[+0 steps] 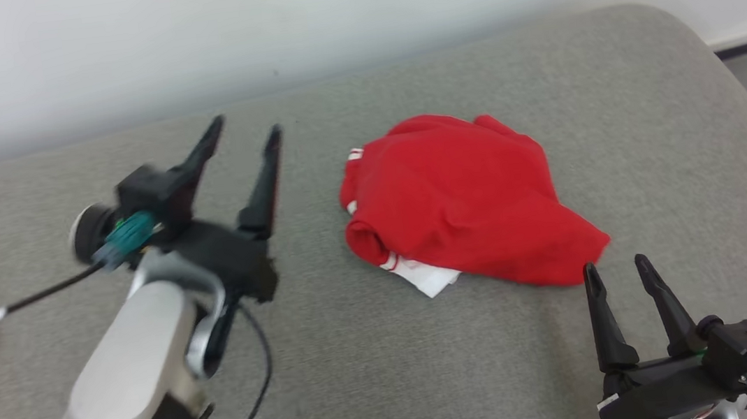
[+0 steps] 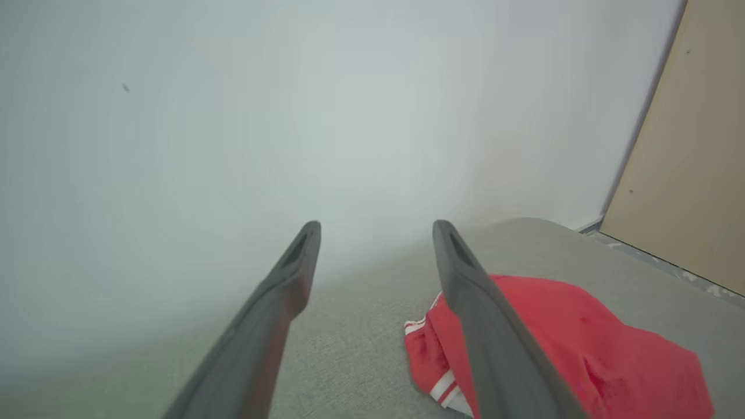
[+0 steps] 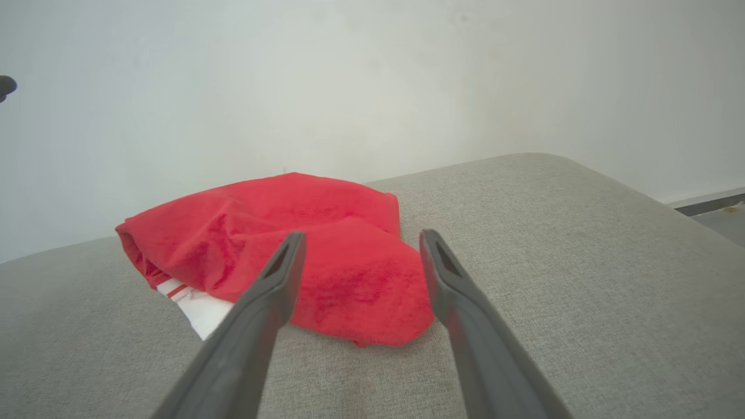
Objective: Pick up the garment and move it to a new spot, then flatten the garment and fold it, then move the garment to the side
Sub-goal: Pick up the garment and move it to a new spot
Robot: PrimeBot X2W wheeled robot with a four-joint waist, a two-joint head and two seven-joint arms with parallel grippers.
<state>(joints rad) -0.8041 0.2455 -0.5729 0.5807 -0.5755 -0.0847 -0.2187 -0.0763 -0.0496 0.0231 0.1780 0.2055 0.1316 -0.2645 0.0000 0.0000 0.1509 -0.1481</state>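
Red, soft garment [image 1: 457, 200] lies crumpled near the middle of the grey cushion [image 1: 377, 364]. It looks light and floppy; pinch an edge. Both the left gripper [image 1: 246, 125] and right gripper [image 1: 615, 263] gape wide, empty.

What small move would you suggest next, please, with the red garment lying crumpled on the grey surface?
Probably ease the right pincer forward and down onto the nearest corner of the red garment and close. It and the left pincer both stand open and empty, the garment lies crumpled, not flat, and that corner sits just ahead of it.
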